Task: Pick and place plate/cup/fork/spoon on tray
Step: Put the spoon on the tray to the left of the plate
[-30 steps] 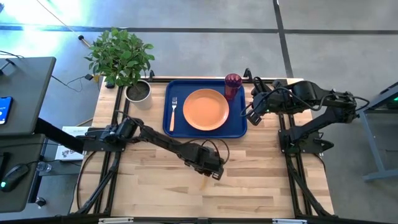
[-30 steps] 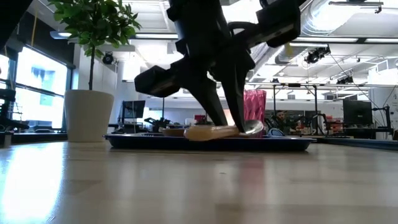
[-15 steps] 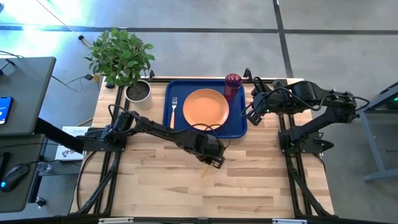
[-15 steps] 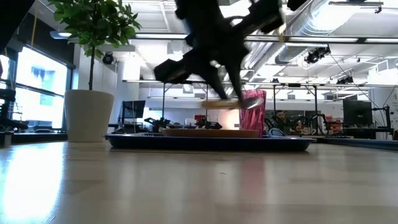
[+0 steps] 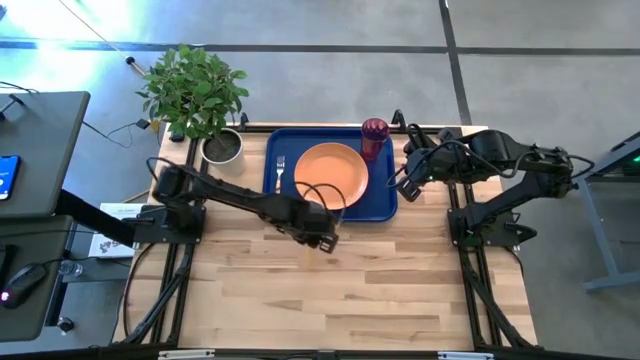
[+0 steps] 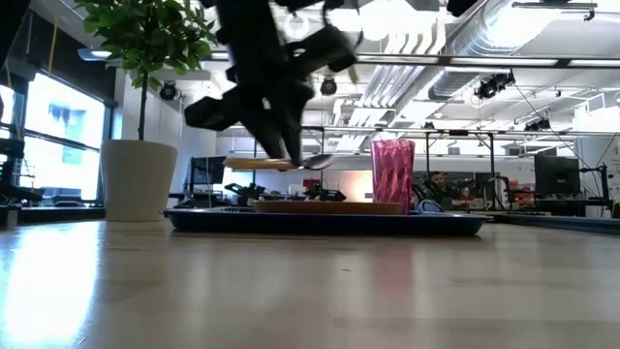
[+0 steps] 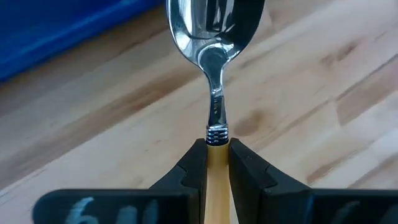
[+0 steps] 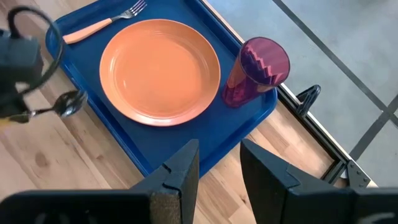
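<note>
The left gripper has its fingers closed on the wooden handle of the spoon, which seems light, stiff, and slippery at its metal bowl in the upper centre.

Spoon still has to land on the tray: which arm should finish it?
Left. The left gripper already clamps the spoon by its handle, just off the tray edge. The right gripper hangs empty beyond the cup.
</note>
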Tool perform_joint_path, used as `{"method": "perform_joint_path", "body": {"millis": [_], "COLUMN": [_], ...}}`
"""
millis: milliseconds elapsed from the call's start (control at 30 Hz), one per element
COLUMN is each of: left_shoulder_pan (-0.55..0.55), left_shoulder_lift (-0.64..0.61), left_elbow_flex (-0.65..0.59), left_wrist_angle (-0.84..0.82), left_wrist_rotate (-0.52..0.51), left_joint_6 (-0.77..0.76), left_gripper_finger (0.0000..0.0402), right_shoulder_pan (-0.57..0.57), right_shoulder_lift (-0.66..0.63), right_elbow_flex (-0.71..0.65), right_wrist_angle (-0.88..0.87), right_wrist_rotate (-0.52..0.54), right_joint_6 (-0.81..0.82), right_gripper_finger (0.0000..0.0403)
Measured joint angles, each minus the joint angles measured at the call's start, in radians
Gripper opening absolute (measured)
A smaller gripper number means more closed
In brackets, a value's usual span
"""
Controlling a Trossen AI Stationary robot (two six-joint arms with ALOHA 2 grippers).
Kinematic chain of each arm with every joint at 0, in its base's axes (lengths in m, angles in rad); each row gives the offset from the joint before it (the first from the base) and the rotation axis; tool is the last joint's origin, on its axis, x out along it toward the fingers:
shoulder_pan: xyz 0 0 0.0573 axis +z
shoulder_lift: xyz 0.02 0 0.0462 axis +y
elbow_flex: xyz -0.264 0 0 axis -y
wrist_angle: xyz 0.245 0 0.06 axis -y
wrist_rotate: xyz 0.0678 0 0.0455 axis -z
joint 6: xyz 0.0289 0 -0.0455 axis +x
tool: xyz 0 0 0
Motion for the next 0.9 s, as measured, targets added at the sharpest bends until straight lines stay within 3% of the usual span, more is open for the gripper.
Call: {"method": "perform_joint_path", "body": {"millis": [200, 433, 900], "left_shoulder_pan": [0.061, 0.168, 0.461], "left_shoulder_lift": [-0.152, -0.269, -0.307], "left_elbow_flex": [-0.191, -0.33, -0.369], "left_wrist_angle": [0.06, 0.07, 0.06], "left_wrist_rotate": [-0.021, -0.044, -0.005], "left_joint_6": [-0.048, -0.054, 0.17], "left_gripper_finger": [0.0035, 0.0036, 0.0038], "right_shoulder_pan": [0.0, 0.0, 0.0], "right_shoulder_lift": [0.0, 0.0, 0.0], "right_elbow_flex": [0.0, 0.0, 0.0], "right_wrist_angle": [0.011, 0.021, 0.029], "right_wrist_rotate": [0.006, 0.004, 0.003], "right_joint_6": [0.0, 0.007, 0.022], "right_gripper_finger": [0.011, 0.011, 0.011]}}
